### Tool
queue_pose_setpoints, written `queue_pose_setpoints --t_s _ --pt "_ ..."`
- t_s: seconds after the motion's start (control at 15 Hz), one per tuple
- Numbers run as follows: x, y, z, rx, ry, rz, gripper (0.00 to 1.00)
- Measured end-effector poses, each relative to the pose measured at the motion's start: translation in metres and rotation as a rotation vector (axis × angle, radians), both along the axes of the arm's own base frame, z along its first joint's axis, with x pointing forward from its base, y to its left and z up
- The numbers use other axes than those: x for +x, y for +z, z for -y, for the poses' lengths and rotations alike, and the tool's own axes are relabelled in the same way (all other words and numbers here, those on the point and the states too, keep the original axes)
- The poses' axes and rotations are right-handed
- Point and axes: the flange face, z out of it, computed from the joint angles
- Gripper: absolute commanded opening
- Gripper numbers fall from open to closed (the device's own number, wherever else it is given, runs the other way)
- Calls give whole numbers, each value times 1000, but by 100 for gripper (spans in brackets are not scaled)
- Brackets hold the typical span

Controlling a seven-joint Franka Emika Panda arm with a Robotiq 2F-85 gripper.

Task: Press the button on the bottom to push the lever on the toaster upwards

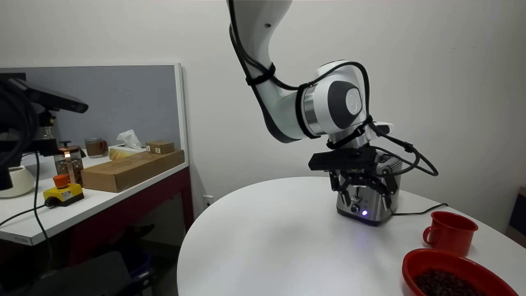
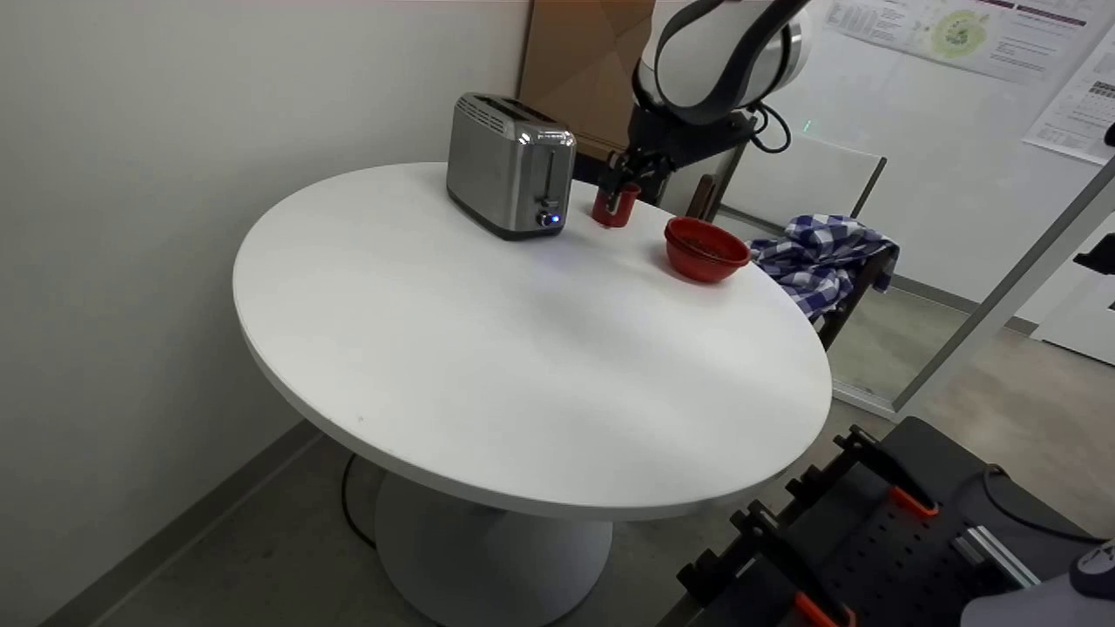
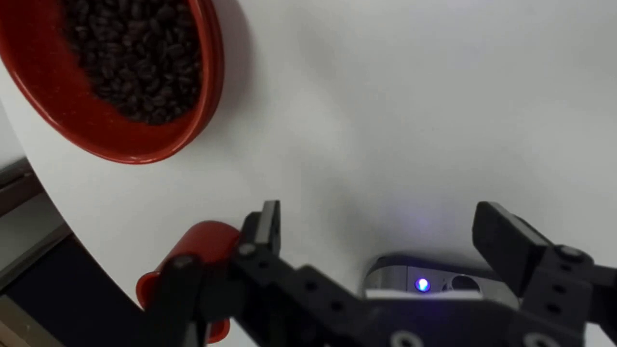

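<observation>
The silver toaster (image 1: 377, 212) stands on the white table, also seen in an exterior view (image 2: 488, 165) with dark slots on top. Its lever (image 2: 548, 203) sits low in its track, just above a round knob (image 2: 543, 218). A lit bluish button (image 2: 556, 219) is beside the knob; it also glows in the wrist view (image 3: 422, 285). My gripper (image 1: 367, 202) is open and empty, pointing down in front of the toaster's narrow face. In the wrist view the fingers (image 3: 379, 214) are wide apart, with the lit button below and between them. The gripper body hides most of the toaster there.
A red cup (image 1: 452, 234) stands beside the toaster, close to one finger in the wrist view (image 3: 207, 241). A red bowl (image 2: 707, 261) of dark beans is near the table's edge. The toaster's cord (image 1: 423, 212) runs toward the cup. A wall is behind the toaster.
</observation>
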Motion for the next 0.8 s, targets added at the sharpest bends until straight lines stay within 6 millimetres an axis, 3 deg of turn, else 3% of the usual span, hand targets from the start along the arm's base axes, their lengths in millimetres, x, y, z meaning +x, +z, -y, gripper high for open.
queue_pose_setpoints --t_s 0.8 --pt "8 -57 -17 25 41 135 100"
